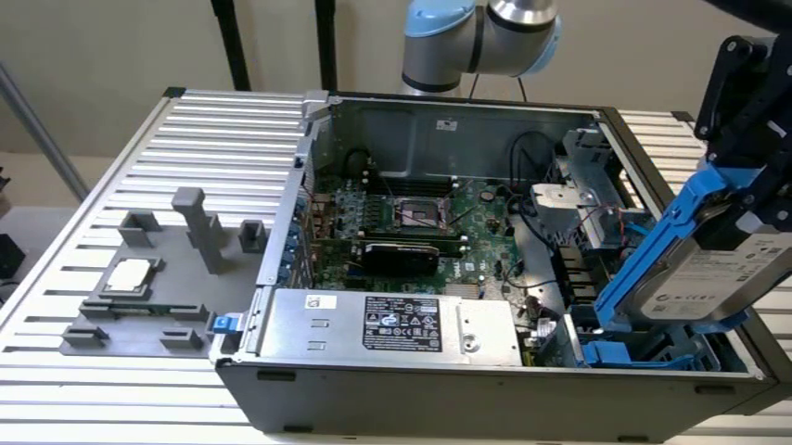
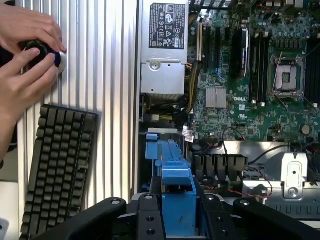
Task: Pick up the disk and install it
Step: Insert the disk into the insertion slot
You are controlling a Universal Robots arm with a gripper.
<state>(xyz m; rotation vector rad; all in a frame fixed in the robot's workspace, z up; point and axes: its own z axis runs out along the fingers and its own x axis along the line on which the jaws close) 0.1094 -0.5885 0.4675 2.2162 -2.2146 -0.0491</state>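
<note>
The disk is a silver-grey drive with a white label in a bright blue carrier. It hangs tilted, nearly on edge, over the exterior view's right end of the open computer case. My black gripper is shut on its upper part. The carrier's lower end sits just above the blue drive bay in the case's near right corner. In the wrist view the blue carrier stands clamped between my gripper's black fingers, with blue bay rails beyond it.
A silver box with a black label lies along the case's front, the motherboard behind it. A small CPU chip rests on grey fixtures at the exterior view's left. A person's hands hold a knob by a keyboard.
</note>
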